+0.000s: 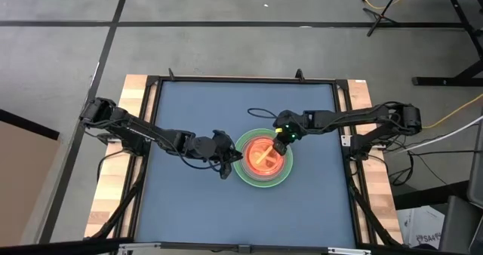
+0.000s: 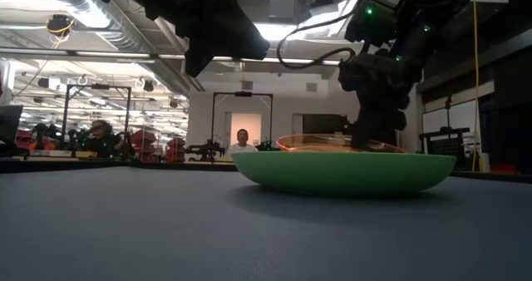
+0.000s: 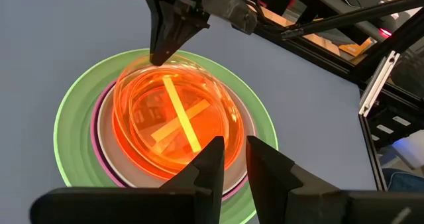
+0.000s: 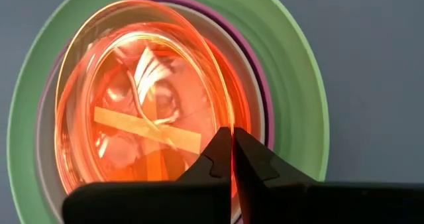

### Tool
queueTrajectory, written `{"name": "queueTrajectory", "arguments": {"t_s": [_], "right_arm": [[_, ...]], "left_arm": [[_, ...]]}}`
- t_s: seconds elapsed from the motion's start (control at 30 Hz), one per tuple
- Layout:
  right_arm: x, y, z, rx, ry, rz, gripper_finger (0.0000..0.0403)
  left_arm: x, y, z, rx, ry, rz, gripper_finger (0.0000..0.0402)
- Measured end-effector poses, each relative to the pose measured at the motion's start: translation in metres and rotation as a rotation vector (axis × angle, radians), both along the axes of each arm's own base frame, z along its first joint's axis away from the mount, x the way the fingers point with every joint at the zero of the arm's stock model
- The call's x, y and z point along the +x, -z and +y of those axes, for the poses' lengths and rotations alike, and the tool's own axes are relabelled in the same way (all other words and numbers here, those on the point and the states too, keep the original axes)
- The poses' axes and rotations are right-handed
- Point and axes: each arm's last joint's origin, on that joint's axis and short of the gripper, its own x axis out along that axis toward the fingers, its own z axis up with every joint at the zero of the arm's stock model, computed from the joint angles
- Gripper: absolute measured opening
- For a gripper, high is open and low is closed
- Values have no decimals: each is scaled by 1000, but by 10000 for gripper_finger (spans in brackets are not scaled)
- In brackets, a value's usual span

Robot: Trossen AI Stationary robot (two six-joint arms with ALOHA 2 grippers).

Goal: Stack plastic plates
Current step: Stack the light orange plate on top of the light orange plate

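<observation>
High view: green plate point(image 1: 263, 181) right of table centre, holding the nested stack, orange plate point(image 1: 261, 154) on top. Right gripper point(image 1: 281, 139) at its 1 o'clock rim, left gripper point(image 1: 224, 163) at 9 o'clock.

Left wrist: fingers point(image 3: 211, 163) slightly parted, empty.

Right wrist: pinching the orange plate's rim point(image 4: 228, 111).

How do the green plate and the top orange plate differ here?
The green plate is the largest, opaque, and rests on the table at the stack's bottom. The top orange plate is smaller, translucent, tilted, and pinched at its rim by the right pincer. Both are round and shallow.
</observation>
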Motion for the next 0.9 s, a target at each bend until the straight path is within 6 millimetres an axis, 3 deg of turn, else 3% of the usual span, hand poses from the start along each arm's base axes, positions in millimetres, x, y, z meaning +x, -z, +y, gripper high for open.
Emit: {"name": "queueTrajectory", "arguments": {"t_s": [0.57,0.9], "right_arm": [[1,-1,0,-2,0,-16,2],[1,-1,0,-2,0,-16,64]], "left_arm": [[0,0,0,0,0,0,57],[0,0,0,0,0,0,57]]}}
